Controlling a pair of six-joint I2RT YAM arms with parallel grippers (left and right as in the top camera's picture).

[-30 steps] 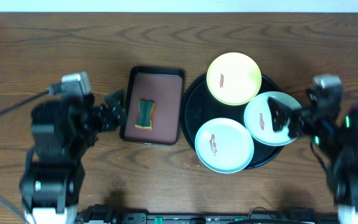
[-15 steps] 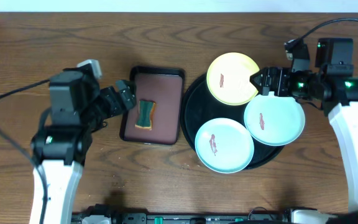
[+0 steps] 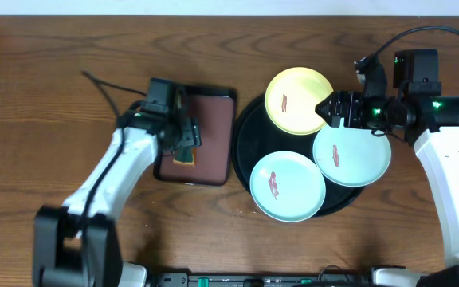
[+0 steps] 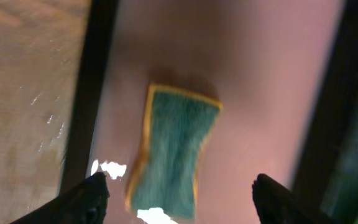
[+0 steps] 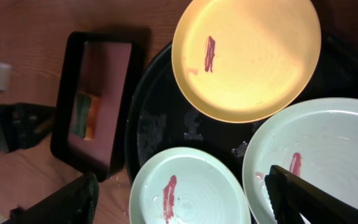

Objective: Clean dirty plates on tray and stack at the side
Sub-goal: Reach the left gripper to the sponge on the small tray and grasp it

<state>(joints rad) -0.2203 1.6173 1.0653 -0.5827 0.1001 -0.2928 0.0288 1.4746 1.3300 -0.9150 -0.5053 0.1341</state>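
Observation:
The round black tray (image 3: 248, 131) holds three plates, each with a red-brown smear: a pale yellow plate (image 3: 299, 100) at the back, a mint plate (image 3: 288, 186) at the front and a mint plate (image 3: 357, 155) at the right. My right gripper (image 3: 333, 108) is open and empty, above the gap between the yellow and right mint plates. Its wrist view shows the yellow plate (image 5: 247, 56), both mint plates (image 5: 188, 190) (image 5: 319, 155) and the tray (image 5: 160, 124) between open fingers (image 5: 185, 196). My left gripper (image 3: 183, 137) (image 4: 180, 190) is open just above a green sponge.
The green sponge with a yellow edge (image 3: 186, 157) (image 4: 178, 146) lies in a small rectangular brown tray with a black rim (image 3: 213, 127) (image 4: 266, 81), left of the black tray. It also shows in the right wrist view (image 5: 84, 115). The table is brown wood (image 3: 46, 96).
My left arm has swung right and down, from beside the brown tray to over the sponge. My right arm came down and still hovers over the black tray.

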